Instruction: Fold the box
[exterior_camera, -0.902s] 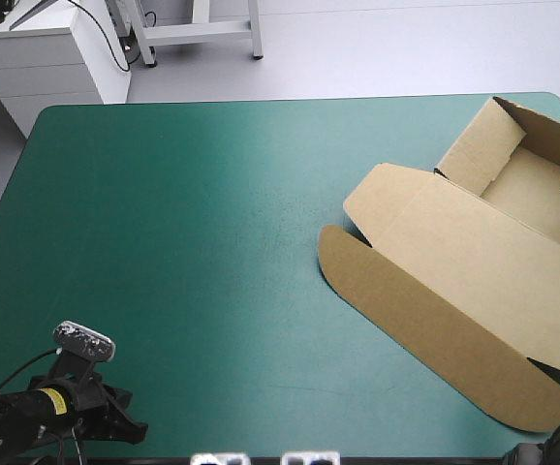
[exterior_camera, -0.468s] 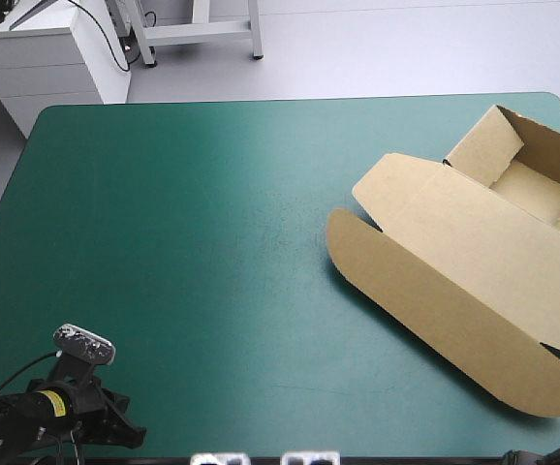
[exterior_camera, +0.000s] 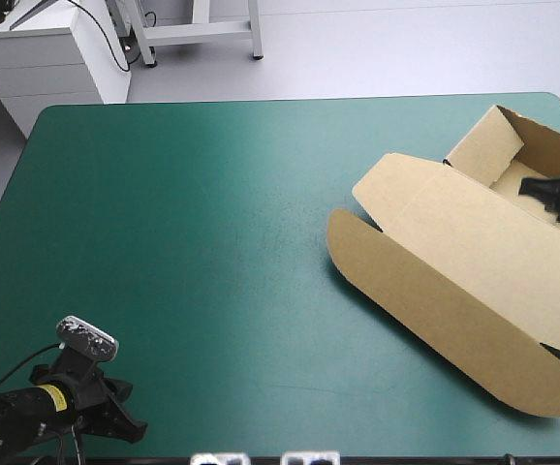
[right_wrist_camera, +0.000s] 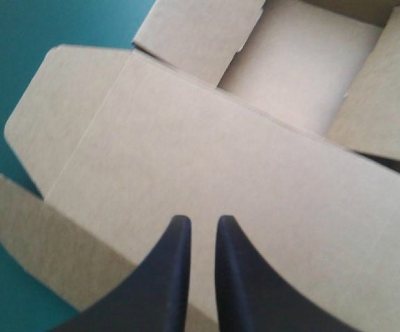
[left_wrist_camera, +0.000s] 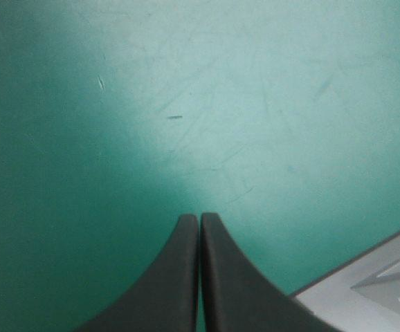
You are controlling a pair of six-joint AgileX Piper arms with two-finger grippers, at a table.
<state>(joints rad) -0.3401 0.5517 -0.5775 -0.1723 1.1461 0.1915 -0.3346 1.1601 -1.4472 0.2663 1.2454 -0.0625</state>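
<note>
Overhead and wrist views of the folding task. The box (exterior_camera: pixel 474 262) lay on the right side of the table (exterior_camera: pixel 183 242), reaching from near the far right corner toward the near right corner and running off the right edge of the high view. It was partly formed. Its tray (exterior_camera: pixel 542 160) stood open at the far end with walls raised. The lid (exterior_camera: pixel 454 232) lay flat on the teal-green cover, on the side of the tray toward the table's middle. A long rounded flap (exterior_camera: pixel 406 300) stood tilted up off the table along the lid's outer edge.

The right gripper (right_wrist_camera: pixel 203 220) hung over the box, above the lid where it meets the tray, and pointed toward the table's left edge. Its black fingers (right_wrist_camera: pixel 176 263) were all but closed, with a narrow slit between them and no board in it.

The left gripper (left_wrist_camera: pixel 200 216) sat low at the near left corner, well apart from the box. Its fingers were pressed together into one pointed arch and held nothing. Bare, scuffed cover lay ahead of it.
</note>
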